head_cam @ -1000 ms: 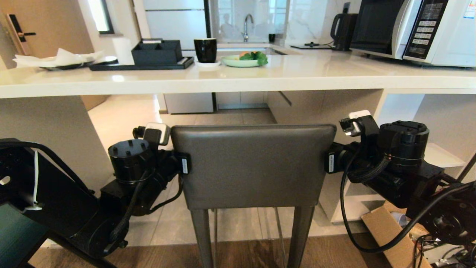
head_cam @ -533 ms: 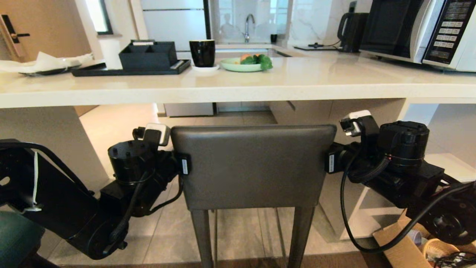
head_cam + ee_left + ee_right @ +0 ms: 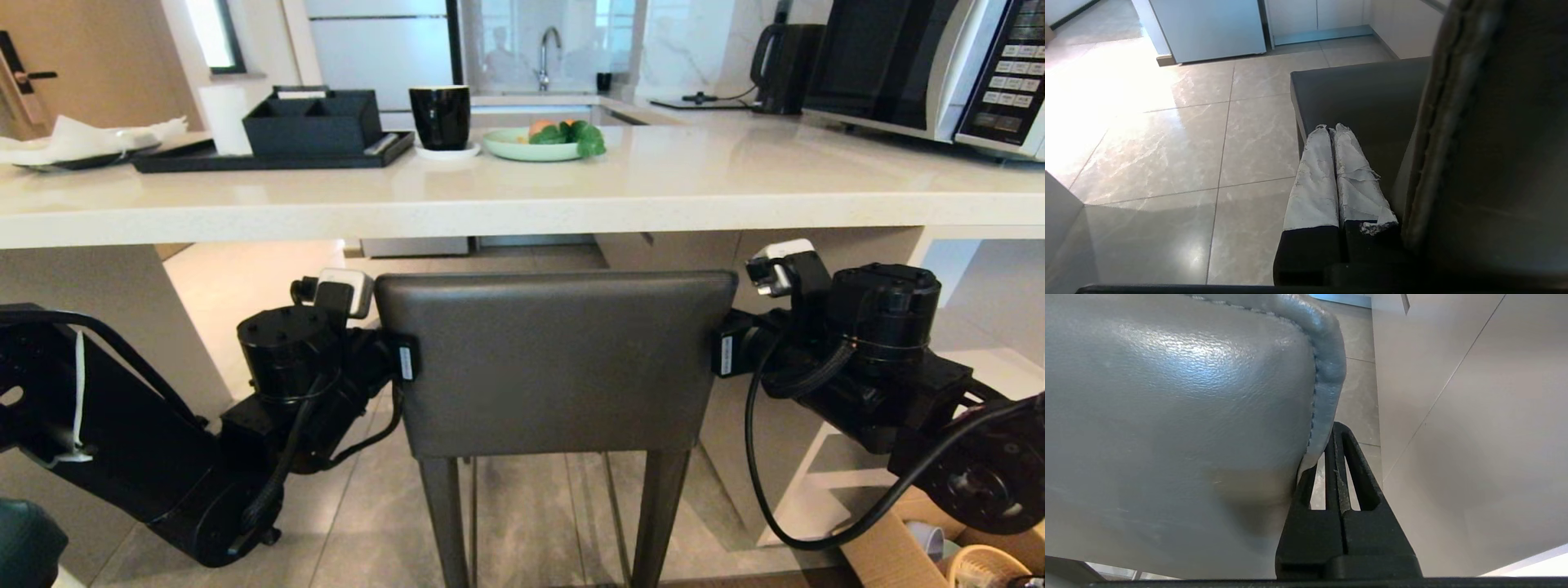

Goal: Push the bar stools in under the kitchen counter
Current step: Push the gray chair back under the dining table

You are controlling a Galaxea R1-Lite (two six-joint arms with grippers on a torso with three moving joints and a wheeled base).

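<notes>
Change since the frame one second back: the whole head view has shifted. The kitchen counter (image 3: pixel 522 204) edge sits lower in frame, more tile floor (image 3: pixel 261 278) shows beneath it, the wood floor strip at the bottom is gone and the microwave (image 3: pixel 922 65) has slid further off the right edge. Camera motion, not object motion. The dark grey stool (image 3: pixel 555 359) and both arms hold the same places in frame.

Left to right. A teal object (image 3: pixel 24 547) shows only as a sliver at the bottom left corner; cannot identify it. Left gripper (image 3: pixel 1333 130): taped fingers pressed together, nothing between them, lying beside the left edge of the stool's backrest, over the seat (image 3: pixel 1355 98). In the head view its tips are hidden behind the backrest. The stool stands centred in front of the counter, backrest top below the slab edge; seat and leg bottoms are hidden or cut off, so how far it sits under the slab cannot be judged. Right gripper (image 3: pixel 1337 433): black fingers closed on each other, holding nothing, touching the right edge of the backrest.

Writing: microwave keypad (image 3: pixel 1008 82) labels too small to read; small white tags on both grippers illegible. Cardboard box (image 3: pixel 882 547) at lower right is cut off.
</notes>
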